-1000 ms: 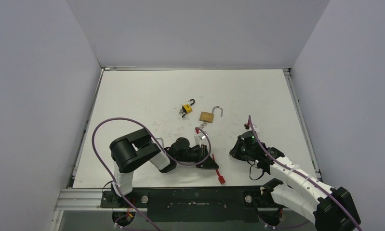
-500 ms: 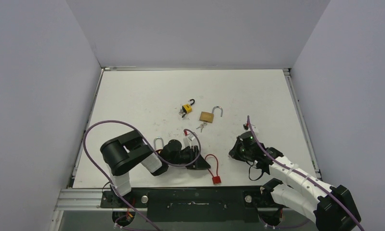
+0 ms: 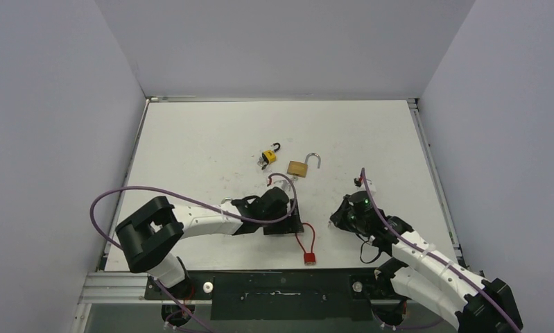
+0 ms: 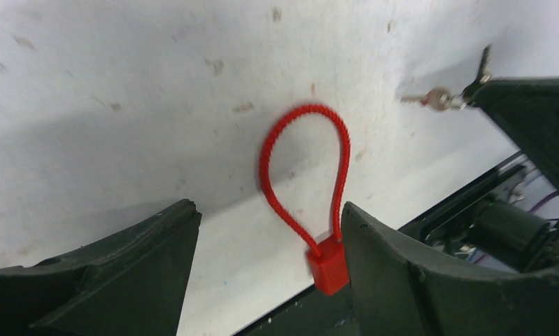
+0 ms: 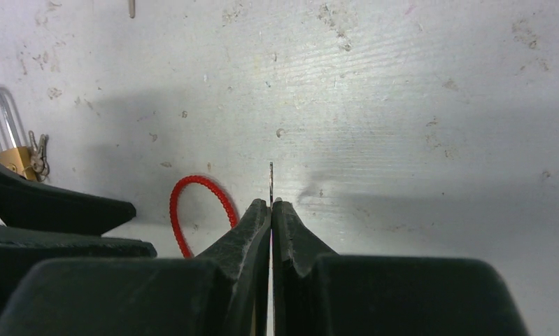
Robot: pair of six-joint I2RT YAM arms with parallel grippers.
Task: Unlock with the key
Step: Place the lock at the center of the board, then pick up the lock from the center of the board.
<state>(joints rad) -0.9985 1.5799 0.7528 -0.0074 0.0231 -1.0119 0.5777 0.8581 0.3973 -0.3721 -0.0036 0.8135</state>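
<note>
Beyond red cable lock: brass padlock, yellow padlock.

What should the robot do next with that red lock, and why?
Probably lower the left gripper and close it on the red lock to steady it: the lock lies loose on the table between its open jaws, its loop shut, while the right gripper pinches a key.

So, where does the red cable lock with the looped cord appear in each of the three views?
Top external: the red cable lock lies by the table's near edge, just right of the open left gripper.
Left wrist: in the centre, its block lowest, between the fingers.
Right wrist: only part of the loop shows, lower left.
Shared landmark: the left gripper's black fingers, apparently also at the right wrist view's left edge.
</note>
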